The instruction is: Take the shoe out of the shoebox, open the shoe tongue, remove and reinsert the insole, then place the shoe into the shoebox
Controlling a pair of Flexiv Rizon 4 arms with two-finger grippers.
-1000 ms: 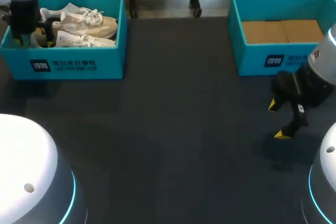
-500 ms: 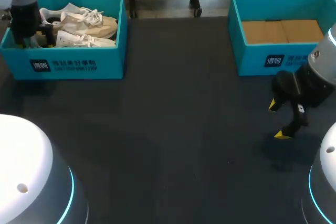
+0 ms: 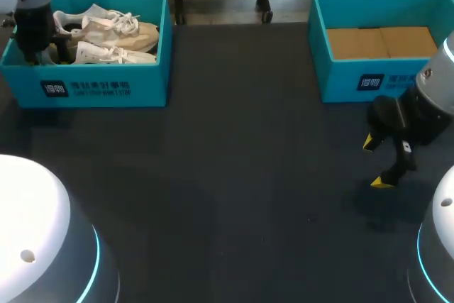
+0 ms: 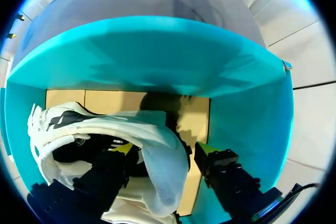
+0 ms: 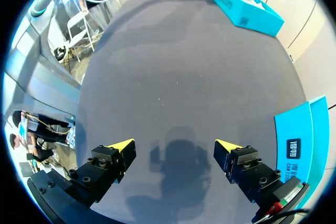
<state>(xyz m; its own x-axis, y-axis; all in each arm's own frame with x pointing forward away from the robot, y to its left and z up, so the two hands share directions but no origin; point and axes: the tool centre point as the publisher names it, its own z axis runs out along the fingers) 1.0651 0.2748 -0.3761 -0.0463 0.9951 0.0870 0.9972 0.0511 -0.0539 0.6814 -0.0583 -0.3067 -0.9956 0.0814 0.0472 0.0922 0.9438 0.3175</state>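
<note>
**Head view.** A dark table [image 3: 234, 175] holds two blue boxes. The left shoebox [image 3: 106, 86] sits at 10 o'clock on the table. Two white shoes [image 3: 113, 33] lie inside it, side by side. The left arm [image 3: 32, 19] goes down into the 9 o'clock end of this box, and its fingers are hidden there. The right shoebox [image 3: 355, 79] sits at 2 o'clock, and its brown floor shows. The right gripper [image 3: 376, 163] is over the table at 4 o'clock, near that box's front wall. Its fingers are spread wide and hold nothing.

**Left wrist view.** The left gripper [image 4: 164, 148] is down inside the left shoebox, with blue walls ahead of it and beside it. A white shoe [image 4: 105, 124] has its heel between the two fingers. One yellow tip is inside the shoe's dark opening. The other is outside the heel, over the brown floor. The fingers are wide, and a thin strip of floor shows between the outer finger and the heel, so they are not pinching the shoe.

**Right wrist view.** The right gripper is spread wide, with only dark table and its own shadow under it. A corner of the right shoebox is at 3 o'clock from the gripper, just beside one finger. The left shoebox is far ahead at 1 o'clock, well apart.
</note>
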